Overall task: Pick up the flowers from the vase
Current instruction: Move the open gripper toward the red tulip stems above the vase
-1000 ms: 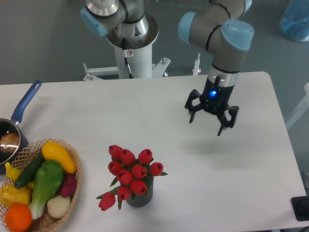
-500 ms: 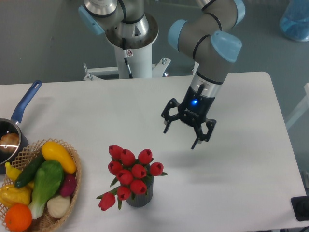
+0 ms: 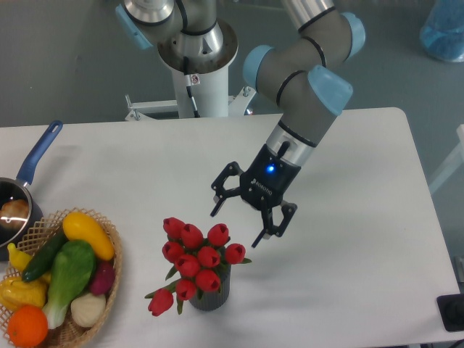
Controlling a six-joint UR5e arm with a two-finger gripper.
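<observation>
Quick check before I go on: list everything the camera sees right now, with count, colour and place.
tulips: one bunch, about nine red buds with green leaves, standing in the vase near the front middle of the table
vase: one, dark grey, ribbed, front middle
wicker basket: one, tan, front left corner
fruit and vegetables: several in the basket, yellow, green, orange, purple, white
saucepan: one, metal with a blue handle, left edge, partly cut off
table: one, white
blue object: one, translucent, top right, beyond the table
arm: one, grey with light blue joints, reaching down from the back
pincer: one, black, open, just above and right of the tulips, not touching them
</observation>
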